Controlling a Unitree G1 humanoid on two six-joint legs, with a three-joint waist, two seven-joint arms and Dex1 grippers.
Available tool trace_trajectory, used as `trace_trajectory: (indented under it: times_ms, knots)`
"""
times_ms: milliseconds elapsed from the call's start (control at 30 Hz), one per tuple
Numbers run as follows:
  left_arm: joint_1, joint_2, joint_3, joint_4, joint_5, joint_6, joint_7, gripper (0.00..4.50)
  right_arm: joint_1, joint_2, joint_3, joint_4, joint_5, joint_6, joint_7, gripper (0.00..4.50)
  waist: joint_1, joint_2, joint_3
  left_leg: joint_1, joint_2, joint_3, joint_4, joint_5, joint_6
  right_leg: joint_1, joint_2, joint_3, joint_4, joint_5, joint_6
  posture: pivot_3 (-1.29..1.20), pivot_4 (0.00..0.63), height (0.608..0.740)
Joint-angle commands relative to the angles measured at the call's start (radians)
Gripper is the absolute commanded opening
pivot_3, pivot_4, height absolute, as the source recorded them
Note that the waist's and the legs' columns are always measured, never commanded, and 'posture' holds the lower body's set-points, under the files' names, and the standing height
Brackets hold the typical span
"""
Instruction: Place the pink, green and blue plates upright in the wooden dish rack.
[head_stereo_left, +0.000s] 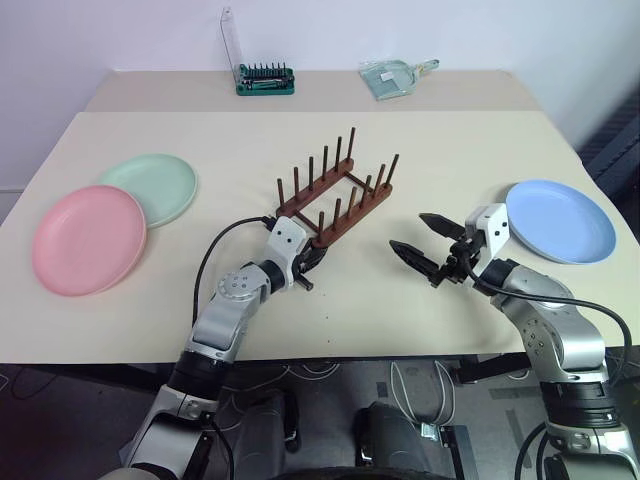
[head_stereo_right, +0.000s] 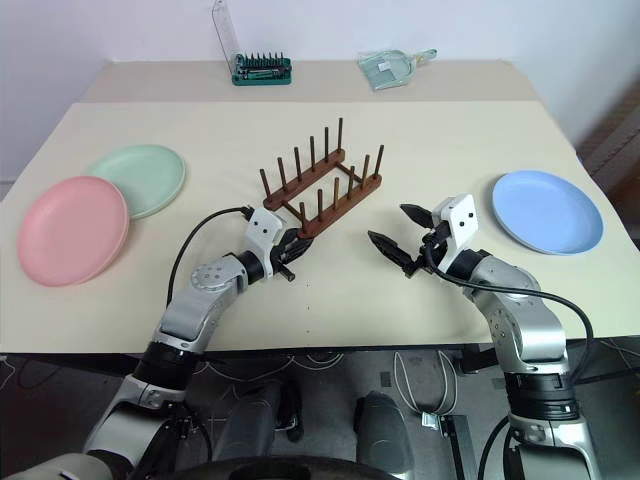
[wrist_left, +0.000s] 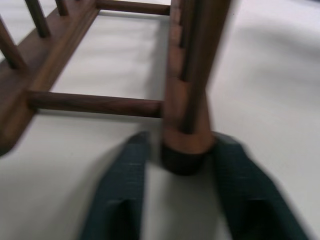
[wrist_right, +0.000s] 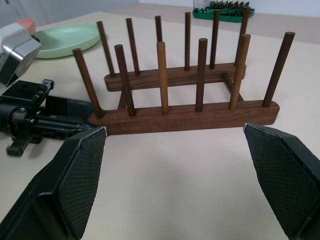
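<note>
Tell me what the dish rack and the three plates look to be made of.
Dark brown wooden dish rack: wood, smooth satin finish; grain streaks show on rails and round pegs.
Salmon pink round plate, mint green round plate, light blue round plate: probably matte plastic or melamine; uniform pastel colour, no glare.

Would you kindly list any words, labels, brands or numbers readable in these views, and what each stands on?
None can be read.
The pink plate, green plate, blue plate and wooden dish rack are plain.
Any marking on the green tool case is too small to read.
</note>
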Motion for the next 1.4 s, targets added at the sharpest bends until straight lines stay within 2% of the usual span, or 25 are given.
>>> trace_trajectory:
  times_ms: [33, 233, 333, 533, 667, 867, 933, 1000, 1033, 1133, 1167, 1233, 1367, 1400]
  knots:
    - [0.0, 0.001, -0.017, 0.038, 0.0, -0.014, -0.041, 0.74, 0.016, -0.005, -0.014, -0.061, 0.007, 0.002, -0.007, 4.5, -0.001, 0.0, 0.0, 0.0, 0.0, 0.0, 0.0, 0.0, 0.0, 0.0, 0.0, 0.0, 0.0, 0.0, 0.0, 0.0, 0.15, 0.732]
    - [-0.041, 0.093, -0.056, 0.074, 0.008, -0.134, -0.228, 0.74, 0.065, -0.058, -0.013, -0.081, -0.021, 0.014, 0.011, 4.5, 0.001, 0.0, 0.0, 0.0, 0.0, 0.0, 0.0, 0.0, 0.0, 0.0, 0.0, 0.0, 0.0, 0.0, 0.0, 0.0, 0.15, 0.732]
    - [-0.093, 0.152, -0.065, 0.125, -0.019, -0.206, -0.391, 0.74, 0.097, -0.081, -0.023, -0.098, -0.009, 0.028, 0.027, 4.5, 0.0, 0.0, 0.0, 0.0, 0.0, 0.0, 0.0, 0.0, 0.0, -0.001, 0.0, -0.001, 0.0, 0.0, 0.0, 0.0, 0.15, 0.732]
    - [-0.208, 0.197, -0.058, 0.277, -0.066, -0.3, -0.657, 0.74, 0.178, -0.102, -0.037, -0.157, 0.01, 0.061, 0.037, 4.5, -0.002, 0.0, 0.0, -0.001, 0.0, 0.0, -0.001, 0.0, 0.0, -0.001, 0.0, -0.001, 0.0, 0.0, 0.0, 0.0, 0.15, 0.732]
    - [-0.303, 0.179, -0.064, 0.44, -0.021, -0.398, -0.703, 0.74, 0.221, -0.101, -0.044, -0.191, 0.0, 0.068, 0.023, 4.5, -0.001, 0.0, 0.0, -0.001, 0.0, 0.0, 0.0, -0.001, 0.001, -0.001, 0.0, -0.001, -0.001, 0.0, 0.0, 0.0, 0.15, 0.732]
    - [-0.366, 0.174, -0.072, 0.596, 0.035, -0.493, -0.743, 0.74, 0.247, -0.091, -0.062, -0.221, -0.001, 0.067, -0.01, 4.5, -0.004, 0.0, 0.0, -0.001, 0.0, 0.0, 0.0, -0.001, 0.001, -0.002, 0.0, -0.001, 0.0, 0.0, 0.0, 0.0, 0.15, 0.732]
    - [-0.368, 0.185, -0.064, 0.637, 0.061, -0.517, -0.713, 1.78, 0.257, -0.093, -0.07, -0.228, -0.005, 0.07, -0.019, 4.5, -0.003, 0.0, 0.0, -0.001, 0.0, 0.0, 0.0, -0.001, 0.001, -0.002, 0.0, -0.001, 0.0, 0.0, 0.0, 0.0, 0.15, 0.732]
    - [-0.361, 0.2, -0.043, 0.652, 0.067, -0.5, -0.685, 2.53, 0.263, -0.098, -0.075, -0.229, -0.011, 0.069, -0.025, 4.5, -0.004, 0.0, 0.0, -0.001, 0.0, 0.0, 0.0, -0.001, 0.001, -0.001, 0.0, -0.001, 0.0, 0.0, 0.0, 0.0, 0.15, 0.732]
    - [-0.348, 0.209, -0.033, 0.637, 0.06, -0.495, -0.685, 3.05, 0.263, -0.104, -0.074, -0.222, -0.018, 0.07, -0.028, 4.5, -0.006, 0.0, 0.0, -0.001, 0.0, 0.0, 0.0, -0.001, 0.002, -0.001, 0.0, -0.001, 0.0, 0.0, 0.0, 0.0, 0.15, 0.732]
    - [-0.291, 0.243, -0.002, 0.56, 0.024, -0.464, -0.691, 3.14, 0.253, -0.121, -0.063, -0.189, -0.045, 0.069, -0.027, 3.64, -0.012, 0.0, 0.0, -0.001, 0.0, 0.0, 0.0, -0.002, 0.003, -0.001, 0.0, -0.001, 0.0, 0.0, 0.0, 0.0, 0.15, 0.732]
    - [-0.271, 0.251, 0.012, 0.528, 0.011, -0.439, -0.688, 2.89, 0.247, -0.127, -0.056, -0.172, -0.061, 0.069, -0.029, 3.13, -0.012, 0.0, 0.0, -0.001, 0.001, 0.0, 0.0, -0.002, 0.002, -0.001, 0.0, -0.001, 0.0, 0.0, 0.0, 0.0, 0.15, 0.732]
    - [-0.216, 0.274, 0.035, 0.436, -0.027, -0.389, -0.7, 2.16, 0.236, -0.139, -0.044, -0.143, -0.087, 0.06, -0.028, 2.1, -0.012, 0.0, 0.0, -0.001, 0.001, -0.001, 0.0, -0.001, 0.002, -0.001, 0.001, -0.001, 0.0, 0.0, 0.0, 0.0, 0.15, 0.732]
    - [-0.151, 0.3, 0.038, 0.31, -0.061, -0.319, -0.72, 0.12, 0.219, -0.139, -0.042, -0.122, -0.103, 0.062, -0.024, 0.04, -0.007, 0.0, 0.0, -0.001, 0.001, -0.001, 0.0, 0.0, 0.001, -0.001, 0.0, -0.001, 0.0, 0.0, 0.0, 0.0, 0.15, 0.732]
    - [-0.125, 0.308, 0.026, 0.257, -0.08, -0.287, -0.745, 0.05, 0.209, -0.146, -0.028, -0.11, -0.119, 0.065, -0.021, 0.01, -0.007, 0.0, 0.0, -0.001, 0.0, 0.0, 0.0, -0.001, 0.001, -0.001, 0.0, -0.001, 0.0, 0.0, 0.0, 0.0, 0.15, 0.732]
